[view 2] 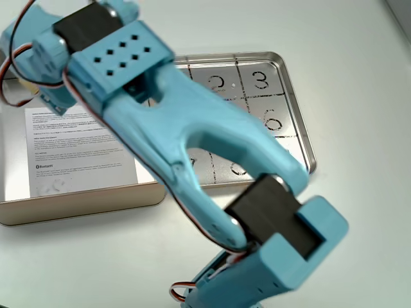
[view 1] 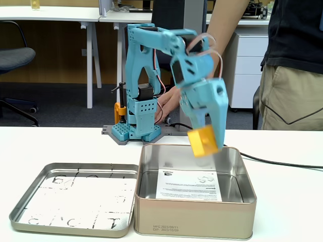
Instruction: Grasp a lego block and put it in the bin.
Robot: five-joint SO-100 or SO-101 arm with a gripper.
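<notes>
Nearest, the bin (view 1: 194, 212) is overhung by the claw (view 1: 208, 137), clamped on the lego block (view 1: 203, 140), seemingly for dropping.

Bench layout — tin and lid-tray side by side

In the front fixed view you have the bin (view 1: 196, 212) right of the lid-tray (view 1: 75, 199), their rims touching; a paper sheet (view 1: 189, 185) lies inside the bin. The lego block (view 1: 203, 140) hangs in the end effector (view 1: 208, 132) above the bin's far rim — arm base (view 1: 139, 118) behind, a person (view 1: 290, 65) beyond the bench (view 1: 287, 201).
</notes>
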